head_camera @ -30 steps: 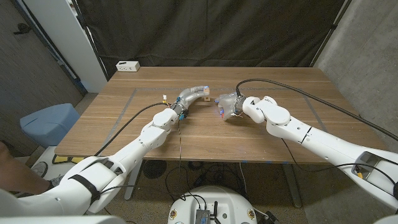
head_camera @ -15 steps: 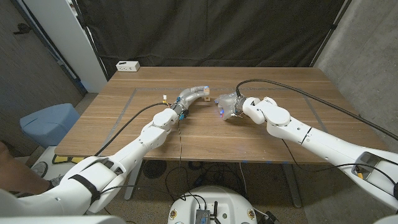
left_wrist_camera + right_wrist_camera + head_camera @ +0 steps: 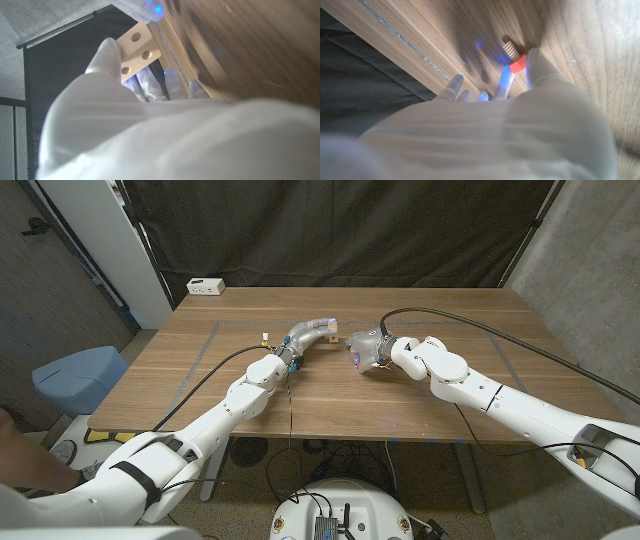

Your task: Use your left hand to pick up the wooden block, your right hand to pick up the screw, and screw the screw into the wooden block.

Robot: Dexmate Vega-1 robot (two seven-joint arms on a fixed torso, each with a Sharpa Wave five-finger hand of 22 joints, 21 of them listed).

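A: Wooden block (image 3: 329,330) sits in the left hand (image 3: 305,335) in the head view, and the right hand (image 3: 366,348) is no closer to it than a second ago, the screw (image 3: 352,361) at its fingertips.

B: And the left wrist view?

A: Fingers (image 3: 106,56) grip the block (image 3: 136,47), holes facing out.

B: Right wrist?

A: The right hand (image 3: 520,100) is closing on the screw (image 3: 514,56) at its red head. Insertion seems near. I read no writing.

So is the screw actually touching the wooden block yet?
Apart: the right wrist view shows the screw between the right hand's closing fingers, with bare table beyond its tip.
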